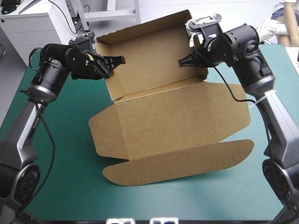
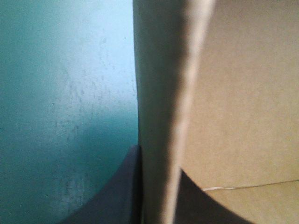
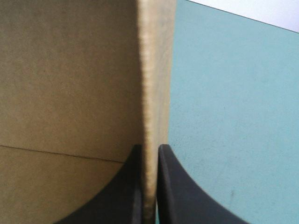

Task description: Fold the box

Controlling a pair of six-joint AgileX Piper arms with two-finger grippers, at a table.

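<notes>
pincers [image 1: 115, 66] [image 1: 183, 62] x2 grip 1 box [image 1: 173, 126]

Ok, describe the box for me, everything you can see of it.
The box is one cut sheet of brown board, half formed. Its far part stands as an open tray, back wall and two end walls raised. The near part hangs above the teal-green cover: a broad panel with a short flap at each end and a long rounded flap nearest the robot. The left pincer is shut on the left end wall, the right pincer on the right one.
</notes>
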